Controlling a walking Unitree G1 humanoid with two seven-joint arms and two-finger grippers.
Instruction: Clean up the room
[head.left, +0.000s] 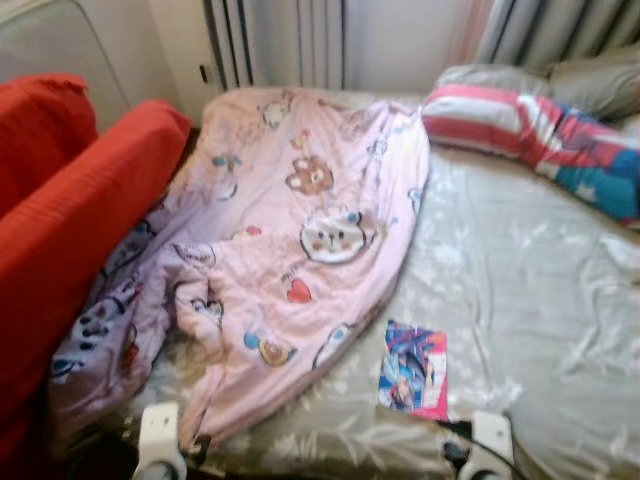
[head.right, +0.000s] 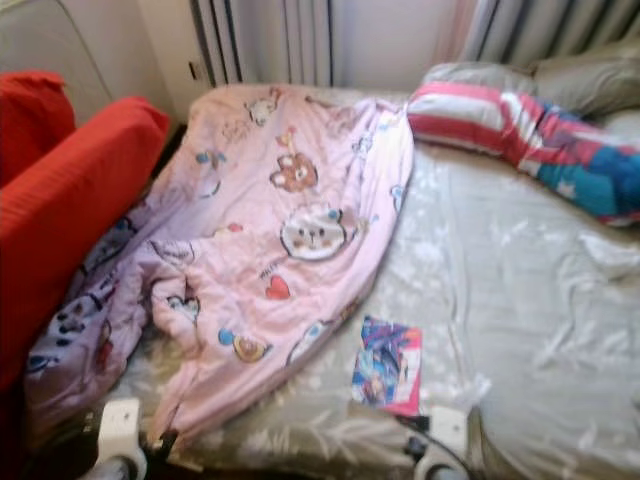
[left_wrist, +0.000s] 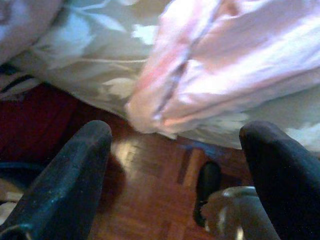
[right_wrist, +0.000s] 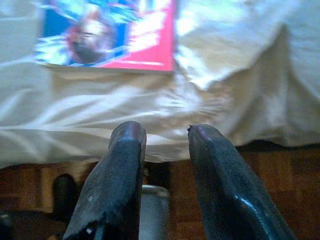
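A pink cartoon-print blanket lies crumpled over the left half of the bed, and its corner hangs off the front edge. A colourful book rests flat on the grey-green floral sheet near the front edge. My left gripper is open wide, low at the bed's front edge just under the blanket corner. My right gripper is open with a narrow gap and holds nothing. It points at the sheet just below the book.
A red sofa presses against the bed's left side. At the back right lie a striped pillow and a grey pillow. Wooden floor runs under the bed edge. Curtains hang behind.
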